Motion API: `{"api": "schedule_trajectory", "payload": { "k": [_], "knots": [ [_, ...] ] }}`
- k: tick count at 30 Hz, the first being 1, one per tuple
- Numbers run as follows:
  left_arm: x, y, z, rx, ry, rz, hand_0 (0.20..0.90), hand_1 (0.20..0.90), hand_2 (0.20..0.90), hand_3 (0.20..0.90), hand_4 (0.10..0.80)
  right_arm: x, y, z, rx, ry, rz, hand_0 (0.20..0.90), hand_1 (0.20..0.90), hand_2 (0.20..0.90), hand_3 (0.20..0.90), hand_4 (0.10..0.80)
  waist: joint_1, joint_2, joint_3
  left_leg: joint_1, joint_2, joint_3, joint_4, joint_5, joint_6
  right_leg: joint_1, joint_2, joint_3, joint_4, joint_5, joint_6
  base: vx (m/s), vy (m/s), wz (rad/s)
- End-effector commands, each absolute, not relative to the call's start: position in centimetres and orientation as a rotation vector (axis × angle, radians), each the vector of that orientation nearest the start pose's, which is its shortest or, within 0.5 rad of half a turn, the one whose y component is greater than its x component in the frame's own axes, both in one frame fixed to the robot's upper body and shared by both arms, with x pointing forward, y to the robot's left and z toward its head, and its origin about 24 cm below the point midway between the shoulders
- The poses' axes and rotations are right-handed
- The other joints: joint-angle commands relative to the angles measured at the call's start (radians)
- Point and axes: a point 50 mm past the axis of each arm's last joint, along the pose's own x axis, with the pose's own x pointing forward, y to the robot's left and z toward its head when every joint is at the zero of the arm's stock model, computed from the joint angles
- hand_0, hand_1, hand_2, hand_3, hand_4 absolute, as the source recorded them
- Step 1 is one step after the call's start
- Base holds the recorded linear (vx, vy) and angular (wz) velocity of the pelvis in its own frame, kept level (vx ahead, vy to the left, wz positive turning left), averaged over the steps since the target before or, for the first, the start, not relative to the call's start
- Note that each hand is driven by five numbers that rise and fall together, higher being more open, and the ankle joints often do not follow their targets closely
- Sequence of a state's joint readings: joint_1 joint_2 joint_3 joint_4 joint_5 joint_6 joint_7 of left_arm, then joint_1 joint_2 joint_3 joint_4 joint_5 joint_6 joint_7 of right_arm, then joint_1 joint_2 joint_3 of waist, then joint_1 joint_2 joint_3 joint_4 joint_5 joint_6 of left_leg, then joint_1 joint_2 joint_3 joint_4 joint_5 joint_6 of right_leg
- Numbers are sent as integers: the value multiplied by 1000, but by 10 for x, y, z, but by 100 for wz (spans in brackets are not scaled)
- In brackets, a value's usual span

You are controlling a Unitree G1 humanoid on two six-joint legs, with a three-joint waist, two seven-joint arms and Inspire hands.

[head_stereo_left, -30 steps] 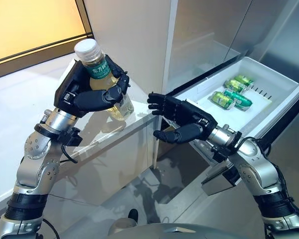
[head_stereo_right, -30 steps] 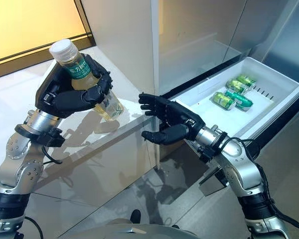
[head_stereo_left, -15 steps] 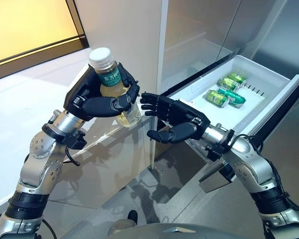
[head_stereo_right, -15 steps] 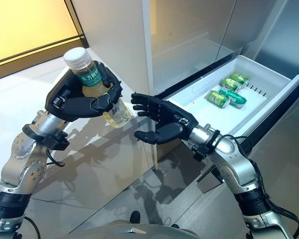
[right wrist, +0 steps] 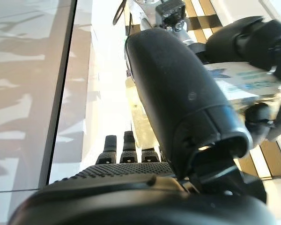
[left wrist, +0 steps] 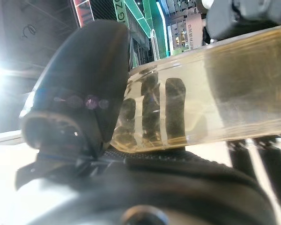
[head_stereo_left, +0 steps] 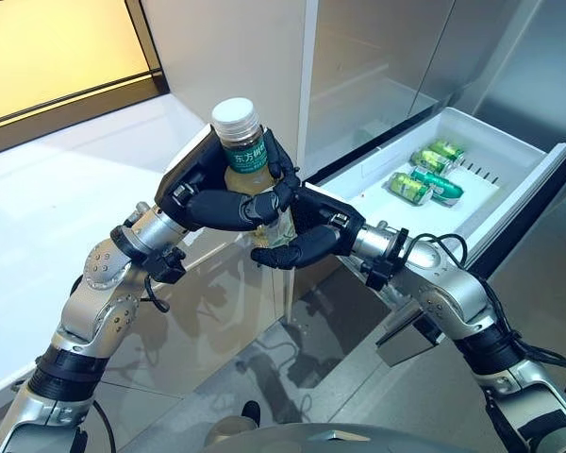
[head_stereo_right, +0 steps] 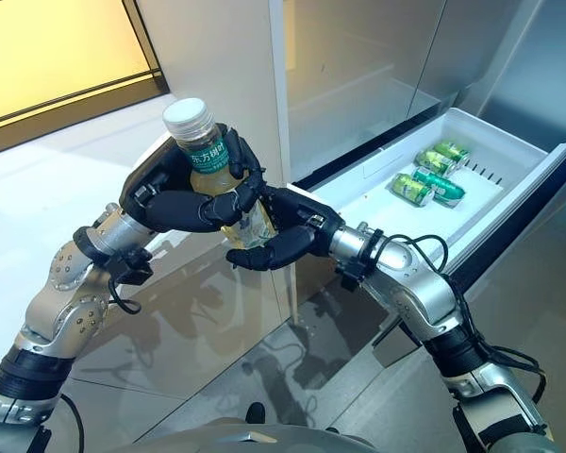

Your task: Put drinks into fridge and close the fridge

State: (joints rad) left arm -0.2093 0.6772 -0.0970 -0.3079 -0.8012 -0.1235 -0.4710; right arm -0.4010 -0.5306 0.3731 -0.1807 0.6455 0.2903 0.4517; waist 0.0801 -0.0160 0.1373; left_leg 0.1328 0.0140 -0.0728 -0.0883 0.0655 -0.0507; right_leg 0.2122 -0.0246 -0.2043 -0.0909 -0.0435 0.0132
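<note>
A clear bottle (head_stereo_left: 248, 162) of pale yellow drink, with a white cap and a green label, is held upright in the air by my left hand (head_stereo_left: 210, 195), whose fingers and thumb are curled round its middle; it also shows in the left wrist view (left wrist: 215, 89). My right hand (head_stereo_left: 323, 232) is at the bottle's lower end, thumb in front and straight fingers behind, touching it. In the right wrist view the thumb (right wrist: 178, 93) crosses in front of the bottle (right wrist: 246, 80). The white fridge drawer (head_stereo_left: 495, 134) stands pulled open at the right, with green cans (head_stereo_left: 423, 179) lying in it.
A white counter (head_stereo_left: 57, 189) runs along the left under a dark-framed window. Grey steel fridge fronts (head_stereo_left: 387, 57) rise behind the drawer. The drawer's dark front edge (head_stereo_left: 538, 203) juts out to the right above the glossy floor.
My left hand has carried the bottle rightward and lower. My right hand has moved left to meet it and now cups the bottle's lower end, where before it was apart.
</note>
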Motion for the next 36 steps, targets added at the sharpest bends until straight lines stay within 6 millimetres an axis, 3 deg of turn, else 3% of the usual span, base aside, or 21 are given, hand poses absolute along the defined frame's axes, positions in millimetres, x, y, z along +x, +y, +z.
{"api": "schedule_trajectory", "payload": {
  "k": [1,21,36],
  "knots": [
    [237,157,254,-48,-840,-941,300,300,300,200,100,279,-75,185,26,-247,1082,900,900,900,900,800,-3,-14,-115,16,-73,27,1,-72,71,-58,-16,49,15,71,42,0,0,0],
    [235,145,262,192,-833,-1061,300,300,300,200,100,281,-60,208,50,-317,1097,900,900,900,900,800,5,-9,-119,12,-76,27,1,-71,74,-60,-14,47,17,69,38,0,0,0],
    [236,140,256,179,-736,-1167,300,300,300,200,100,281,-61,222,16,-388,1063,900,900,900,900,800,1,-3,-121,13,-76,31,1,-71,77,-60,-14,50,16,72,38,0,0,0]
  ]
}}
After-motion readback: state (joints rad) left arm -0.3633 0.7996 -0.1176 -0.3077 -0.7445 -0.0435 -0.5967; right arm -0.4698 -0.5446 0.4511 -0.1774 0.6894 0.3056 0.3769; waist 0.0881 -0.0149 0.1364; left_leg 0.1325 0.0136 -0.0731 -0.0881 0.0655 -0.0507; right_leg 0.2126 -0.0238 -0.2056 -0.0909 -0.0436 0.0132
